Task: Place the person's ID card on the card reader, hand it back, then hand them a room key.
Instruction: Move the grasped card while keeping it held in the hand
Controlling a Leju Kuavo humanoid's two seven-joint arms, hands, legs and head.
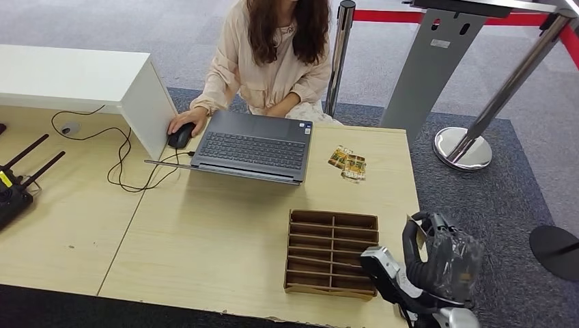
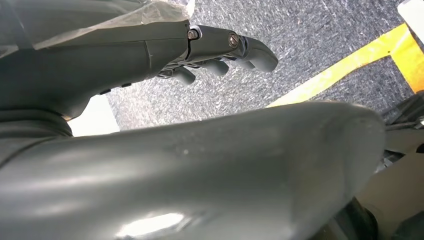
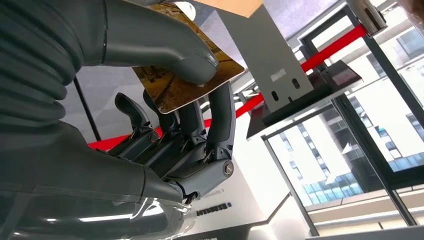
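One card (image 3: 192, 82) sat pinched in my right hand (image 1: 440, 263), at the table's (image 1: 205, 239) five o'clock. My left hand (image 2: 220, 52) hung loosely spread, holding nothing; I judged handover pending.

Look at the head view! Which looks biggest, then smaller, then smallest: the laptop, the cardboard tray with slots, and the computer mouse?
Largest to smallest, as they look:
1. Laptop
2. Cardboard tray, a bit smaller, though it sits nearer the camera, so the real gap may be wider
3. Computer mouse, by far the smallest, partly under the person's hand
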